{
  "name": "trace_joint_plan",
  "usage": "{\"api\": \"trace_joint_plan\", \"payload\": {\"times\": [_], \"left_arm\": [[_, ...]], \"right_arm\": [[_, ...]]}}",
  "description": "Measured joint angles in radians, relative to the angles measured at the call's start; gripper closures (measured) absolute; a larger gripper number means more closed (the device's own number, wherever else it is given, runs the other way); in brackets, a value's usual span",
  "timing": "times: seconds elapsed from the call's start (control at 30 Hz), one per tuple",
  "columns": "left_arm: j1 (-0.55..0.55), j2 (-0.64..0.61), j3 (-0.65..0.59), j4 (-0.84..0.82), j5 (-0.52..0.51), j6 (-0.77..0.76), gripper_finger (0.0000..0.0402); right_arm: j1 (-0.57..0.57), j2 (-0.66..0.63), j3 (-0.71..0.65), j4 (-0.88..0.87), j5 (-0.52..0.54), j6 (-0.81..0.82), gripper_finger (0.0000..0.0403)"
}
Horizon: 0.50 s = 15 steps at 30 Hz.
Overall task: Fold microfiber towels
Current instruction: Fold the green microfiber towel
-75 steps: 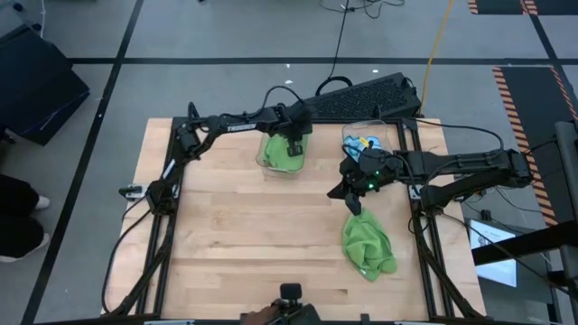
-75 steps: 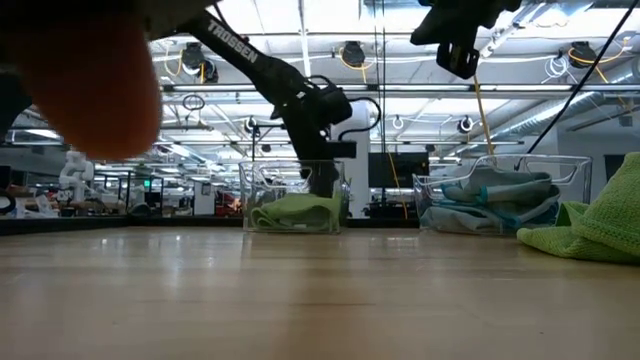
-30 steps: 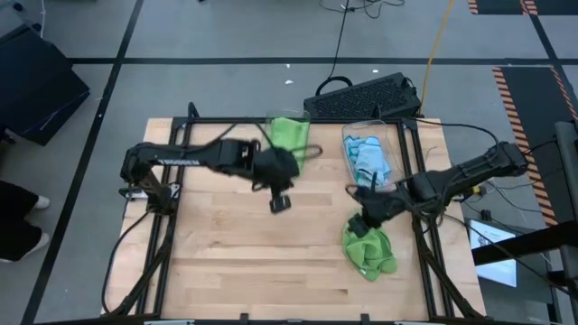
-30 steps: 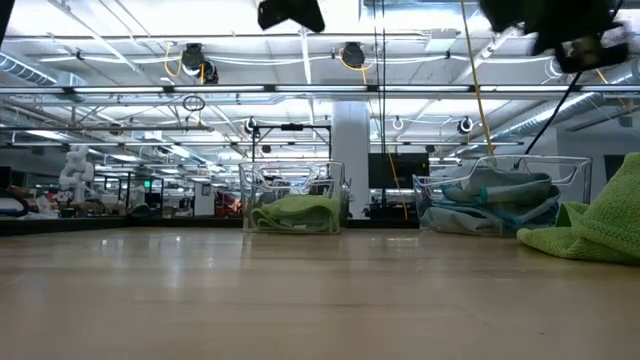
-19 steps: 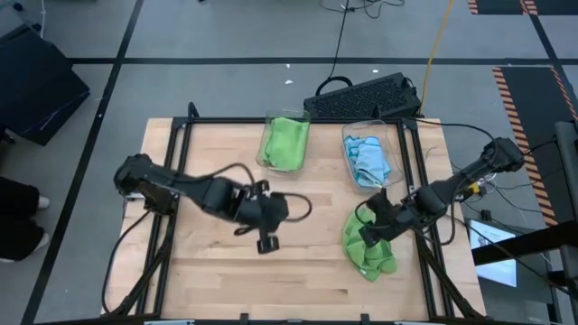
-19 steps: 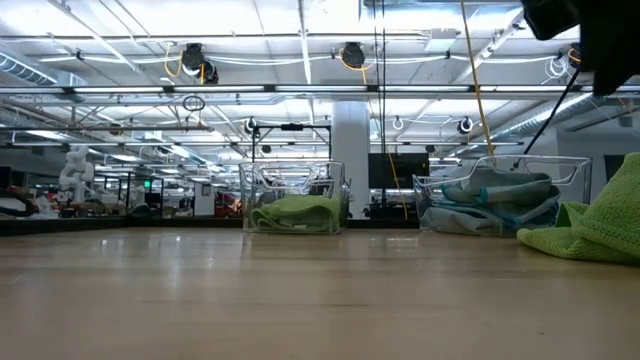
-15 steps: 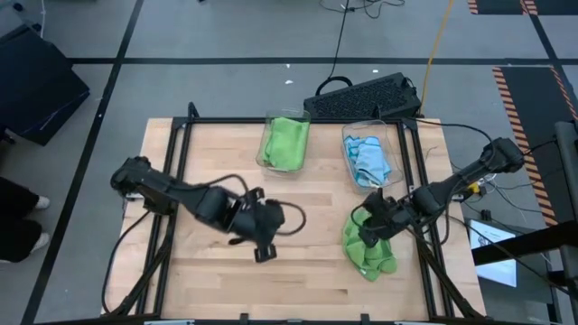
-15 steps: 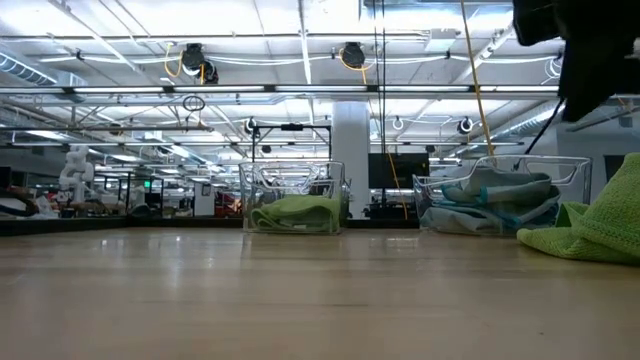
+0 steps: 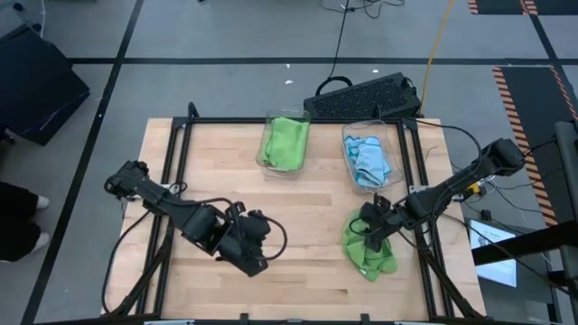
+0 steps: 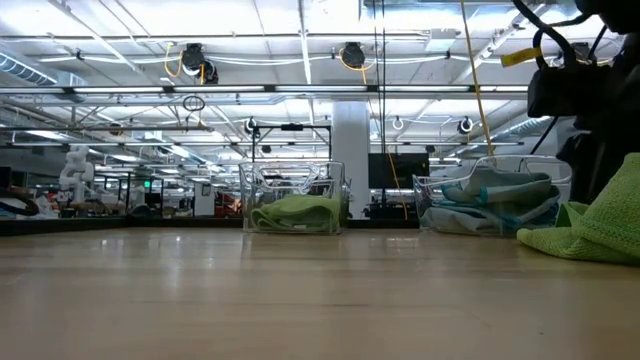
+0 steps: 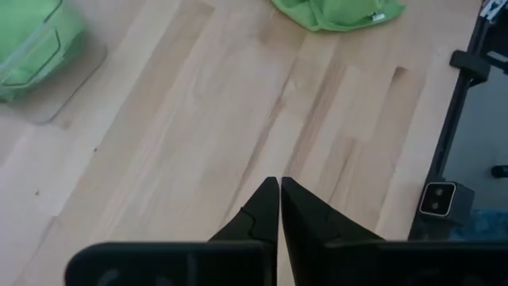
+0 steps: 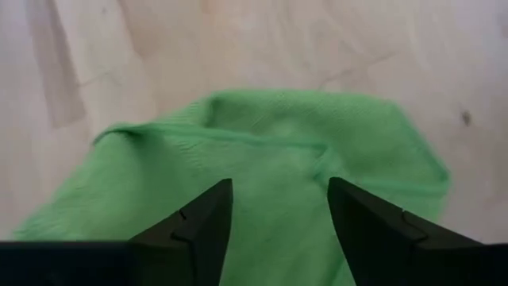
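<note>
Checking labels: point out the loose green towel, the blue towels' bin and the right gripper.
loose green towel [image 9: 368, 252]: high view, crumpled middle.
blue towels' bin [image 9: 347, 137]: high view, clear rim.
right gripper [image 12: 278, 208]: right wrist view, between open fingertips.

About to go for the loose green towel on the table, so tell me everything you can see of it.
The green towel is lime, soft, nubby microfiber, lying crumpled and unfolded in a lumpy heap on the wooden table, on the right side, in front of the bin of blue towels. A raised fold ridge crosses it. The right claw hangs open just above its far end; whether it touches, I can't tell.
</note>
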Motion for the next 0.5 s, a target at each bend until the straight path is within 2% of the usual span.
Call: {"api": "trace_joint_plan", "payload": {"times": [0.2,0.27,0.4,0.5], "left_arm": [[0.009,0.000,0.000,-0.001,0.009,-0.053,0.0384],[0.012,0.000,0.000,-0.001,0.010,-0.067,0.0391],[0.026,0.000,0.000,-0.002,0.011,-0.070,0.0397],[0.045,0.000,0.000,-0.003,0.011,-0.070,0.0388]], "right_arm": [[0.000,0.000,-0.020,0.010,0.126,-0.078,0.0208],[-0.002,0.000,-0.024,0.010,0.138,-0.110,0.0208],[-0.010,0.000,-0.053,0.043,0.079,-0.144,0.0208],[-0.010,0.000,-0.103,0.137,0.042,-0.143,0.0209]]}}
